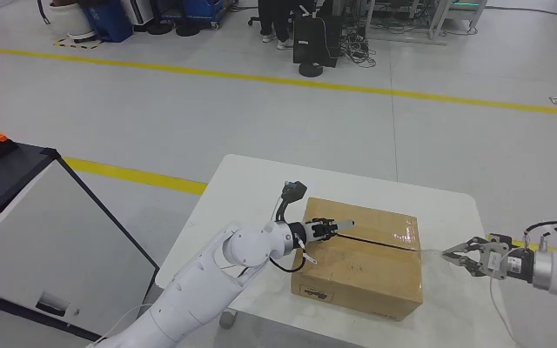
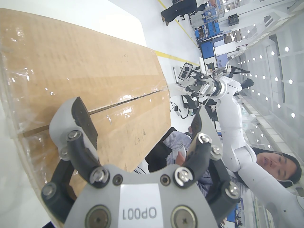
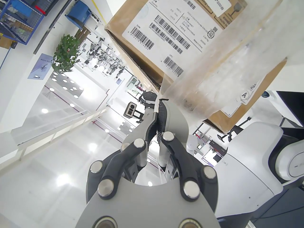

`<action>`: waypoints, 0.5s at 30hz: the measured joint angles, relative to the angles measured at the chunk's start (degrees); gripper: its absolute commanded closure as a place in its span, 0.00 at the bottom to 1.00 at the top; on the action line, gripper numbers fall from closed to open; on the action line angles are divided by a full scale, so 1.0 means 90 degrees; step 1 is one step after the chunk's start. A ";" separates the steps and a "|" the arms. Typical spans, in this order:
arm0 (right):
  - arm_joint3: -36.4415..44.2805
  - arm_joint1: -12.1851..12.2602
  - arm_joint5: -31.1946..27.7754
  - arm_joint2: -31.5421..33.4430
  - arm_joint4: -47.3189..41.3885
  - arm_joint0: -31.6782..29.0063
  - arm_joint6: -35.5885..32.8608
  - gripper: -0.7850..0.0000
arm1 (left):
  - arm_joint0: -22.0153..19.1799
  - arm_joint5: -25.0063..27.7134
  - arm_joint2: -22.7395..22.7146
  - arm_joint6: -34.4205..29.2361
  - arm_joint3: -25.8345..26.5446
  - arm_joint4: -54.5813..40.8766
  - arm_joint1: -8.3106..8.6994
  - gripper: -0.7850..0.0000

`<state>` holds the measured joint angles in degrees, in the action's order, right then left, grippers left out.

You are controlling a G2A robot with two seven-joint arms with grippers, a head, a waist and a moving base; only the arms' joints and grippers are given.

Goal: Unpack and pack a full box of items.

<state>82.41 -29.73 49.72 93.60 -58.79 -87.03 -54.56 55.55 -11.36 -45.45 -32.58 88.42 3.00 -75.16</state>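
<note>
A closed but unsealed cardboard box [image 1: 361,261] lies on the white table [image 1: 252,187], with a dark gap along its top seam [image 2: 133,99]. My left gripper [image 1: 336,228] hovers open over the box's top at the near-left end of the seam, its dark pads [image 2: 84,119] spread wide above the cardboard [image 2: 71,67]. Off the box's right end, my right gripper [image 1: 452,256] is shut on a loose strip of clear tape [image 3: 220,72] that still hangs from the box's labelled end face [image 3: 166,24]. The right gripper [image 3: 159,104] pinches the strip's tip.
A black and white cabinet [image 1: 43,235] stands left of the table. Bare tabletop runs behind and left of the box. The box's front side sits close to the table's near edge. Yellow floor lines [image 1: 287,81] cross the room behind.
</note>
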 measured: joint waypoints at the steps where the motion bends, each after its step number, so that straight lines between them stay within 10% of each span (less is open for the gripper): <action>1: 0.0000 0.0000 0.0000 0.0000 0.0000 0.0000 0.0000 1.00 | 0.0000 0.0000 0.0000 0.0000 0.0000 0.0000 0.0000 0.00; 15: 0.0806 0.0006 0.0279 -0.0269 0.0544 0.0543 0.0507 1.00 | 0.0000 0.0000 0.0000 0.0000 0.0000 0.0000 0.0000 0.00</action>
<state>89.67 -29.68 52.23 91.18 -53.89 -82.14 -50.00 55.55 -11.36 -45.45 -32.58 88.42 3.00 -75.16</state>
